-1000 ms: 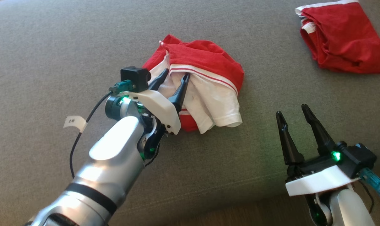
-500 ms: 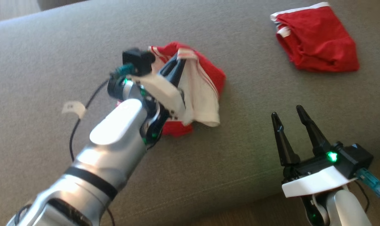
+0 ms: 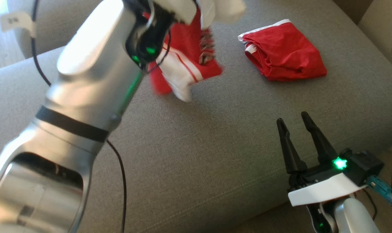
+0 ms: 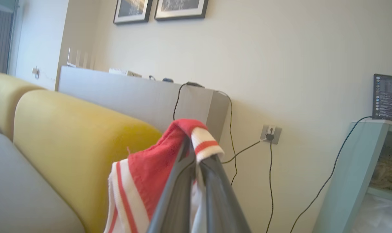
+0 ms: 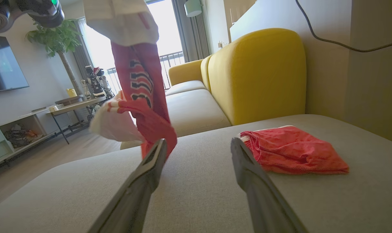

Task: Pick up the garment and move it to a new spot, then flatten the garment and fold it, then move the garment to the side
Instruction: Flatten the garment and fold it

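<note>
At bottom centre of the left wrist frame, left gripper (image 4: 196, 155), fingers (image 4: 175, 191) pinched together on a fold of the red-and-white garment (image 4: 144, 174), red cloth and a striped white band draped over the tips. Behind it, yellow sofa back (image 4: 69, 129) at left, pale wall (image 4: 280, 64) with a socket (image 4: 271, 134) at right. At top centre of the head frame, same garment hanging blurred beside the silver left arm (image 3: 86, 74), over the grey cushion (image 3: 215, 145); whether its lower end touches the cushion, impossible to tell. At lower right of that frame, right gripper (image 3: 292, 117), fingers spread wide, holding nothing, over the near edge of the cushion. At upper right, a second red garment (image 3: 283, 55) lying folded on the cushion, well apart from the hanging one. Across the right wrist frame, hanging garment at upper left, second red garment at right of the open fingers.
</note>
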{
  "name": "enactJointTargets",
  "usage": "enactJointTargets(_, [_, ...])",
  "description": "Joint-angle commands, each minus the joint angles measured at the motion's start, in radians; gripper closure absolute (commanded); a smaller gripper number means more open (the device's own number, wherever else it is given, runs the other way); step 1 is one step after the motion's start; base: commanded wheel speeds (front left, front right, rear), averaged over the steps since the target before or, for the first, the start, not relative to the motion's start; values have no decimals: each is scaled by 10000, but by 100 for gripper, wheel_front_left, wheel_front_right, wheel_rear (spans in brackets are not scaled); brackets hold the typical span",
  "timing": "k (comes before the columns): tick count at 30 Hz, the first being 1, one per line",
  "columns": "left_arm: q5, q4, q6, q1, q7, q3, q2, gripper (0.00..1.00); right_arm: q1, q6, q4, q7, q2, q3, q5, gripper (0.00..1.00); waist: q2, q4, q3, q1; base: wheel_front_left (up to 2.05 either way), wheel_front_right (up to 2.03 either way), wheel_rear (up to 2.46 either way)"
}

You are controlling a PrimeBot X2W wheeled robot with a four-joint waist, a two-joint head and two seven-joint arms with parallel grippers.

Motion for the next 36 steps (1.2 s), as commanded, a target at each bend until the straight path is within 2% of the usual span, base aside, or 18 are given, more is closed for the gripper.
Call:
enactJointTargets(1, [10, -416, -56, -702, -136, 416, 426, 100, -152, -2, -356, -65, -60, 145, 90, 0, 0, 32, -87, 0, 0, 0, 0])
enactJointTargets(6, [-499, -490, 220, 58, -135, 984, 983, 100, -43, -2, -419, -65, -60, 3, -1, 0, 0, 514, -70, 0, 0, 0, 0])
enactJointTargets(12, [-1353, -468, 555, 3318, -38, 1327, 2023, 100, 58, -2, -417, -65, -60, -16, -263, 0, 0, 1275, 108, 0, 0, 0, 0])
enactJointTargets(18, [-1233, -629, 712, 5795, -570, 1905, 3139, 100, -42, -2, -442, -65, -60, -83, -638, 0, 0, 1916, 466, 0, 0, 0, 0])
enactJointTargets(21, [-1179, -978, 676, 6503, -639, 2456, 3449, 100, -52, -2, -399, -65, -60, -119, -811, 0, 0, 2185, 611, 0, 0, 0, 0])
enactJointTargets(23, [-1068, -1232, 647, 6803, -650, 2875, 3590, 94, -69, -2, -303, -65, -60, -110, -931, 0, 0, 2370, 699, 0, 0, 0, 0])
enactJointTargets(26, [-845, -1506, 593, 7002, -654, 3274, 3628, 91, -127, -2, -179, -65, -60, -78, -1052, 0, 0, 2551, 761, 0, 0, 0, 0])
enactJointTargets(27, [-475, -1865, 494, 7132, -655, 3660, 3579, 84, -213, -2, -63, -65, -60, -46, -1186, 0, 0, 2720, 820, 0, 0, 0, 0])
enactJointTargets(28, [-475, -1865, 494, 7132, -655, 3660, 3579, 84, -213, -2, -63, -65, -60, -46, -1186, 0, 0, 2720, 820, 0, 0, 0, 0])
enactJointTargets(29, [-266, -2034, 445, 7216, -656, 3856, 3522, 78, -279, -2, -20, -65, -60, -45, -1243, 0, 0, 2788, 848, 0, 0, 0, 0])
enactJointTargets(30, [-35, -2146, 438, 7298, -656, 4055, 3471, 61, -340, -2, 29, -65, -60, -37, -1297, 0, 0, 2851, 874, 0, 0, 0, 0])
enactJointTargets(31, [233, -2220, 447, 7366, -656, 4229, 3421, 37, -399, -2, 63, -65, -60, -25, -1350, 0, 0, 2912, 898, 0, 0, 0, 0])
enactJointTargets(32, [504, -2248, 466, 7434, -657, 4367, 3363, 0, -453, -2, 90, -65, -60, -19, -1396, 0, 0, 2968, 922, 0, 0, 0, 0])
enactJointTargets(36, [1402, -2336, 446, 7687, -657, 4920, 2983, 0, -569, -2, 168, -65, -60, 1, -1504, 0, 0, 3162, 1007, 0, 0, 0, 0])
